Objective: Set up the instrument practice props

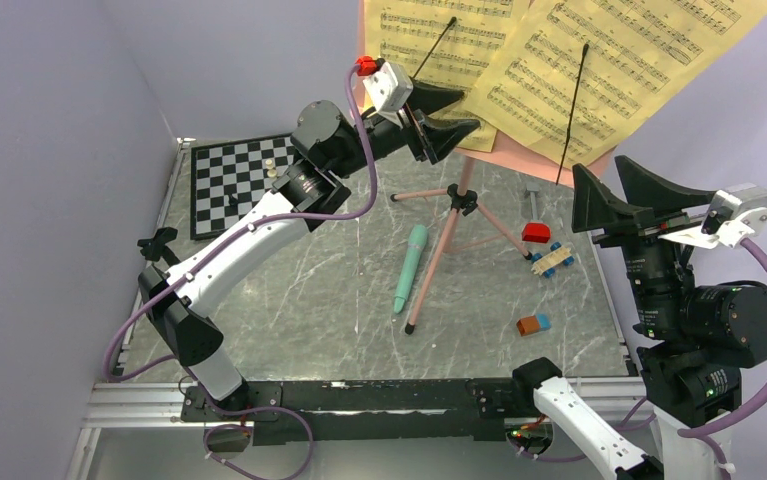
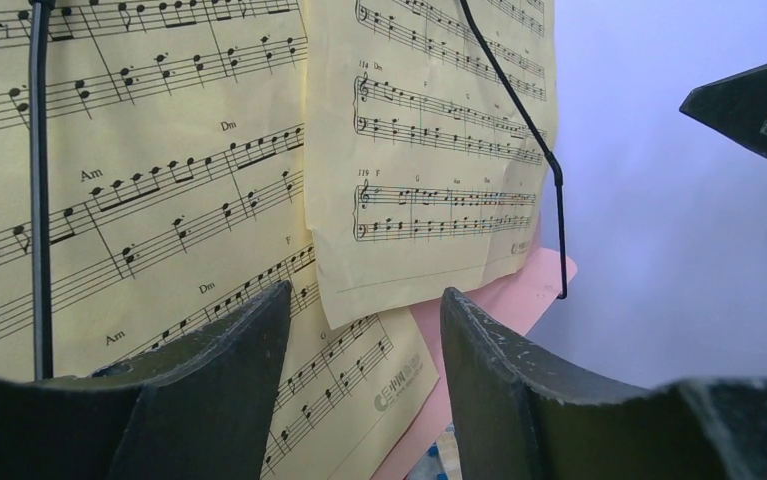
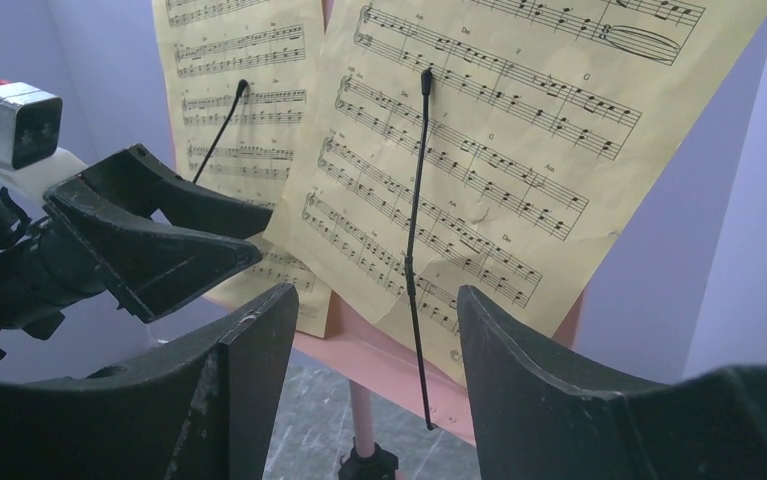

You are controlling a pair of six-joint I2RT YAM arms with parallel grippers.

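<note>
The yellow sheet-music pages (image 1: 599, 60) run off the top edge of the overhead view, and they hide most of the desk of the pink music stand (image 1: 466, 172). The tabletop (image 1: 299, 300) is grey marble, the walls (image 1: 49, 150) lilac. The stand is at 12 o'clock with its legs splayed. The mint-green tube (image 1: 409, 265) lies flat at centre, just beside one leg. The left claw (image 1: 469, 110) and right claw (image 1: 601, 168) both gape wide and empty, facing the pages.
</note>
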